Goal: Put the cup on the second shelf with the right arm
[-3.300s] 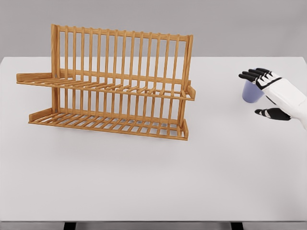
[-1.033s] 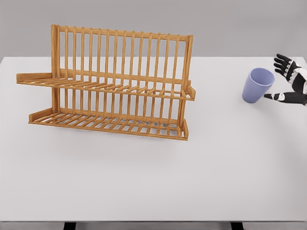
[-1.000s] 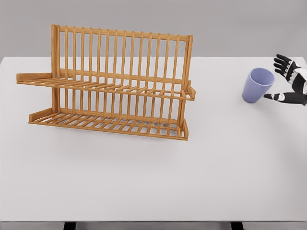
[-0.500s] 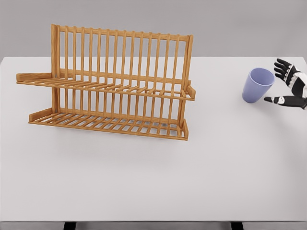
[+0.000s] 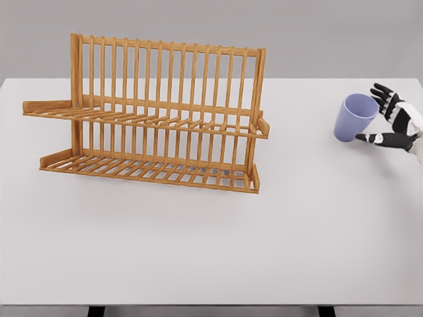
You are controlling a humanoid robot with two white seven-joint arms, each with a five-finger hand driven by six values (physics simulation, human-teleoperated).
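right now the right hand [image 5: 395, 123] is spread open, holding nothing, with the purple cup [image 5: 355, 117] just left of its fingertips, upright with its mouth tipped toward them; the rack [image 5: 152, 115] stands well beyond, further left.

My white right hand with black fingers [image 5: 392, 120], which pulled back off the lavender plastic cup [image 5: 354, 117] toward the table's right edge, has crept leftward again, fingers spread just beside it.
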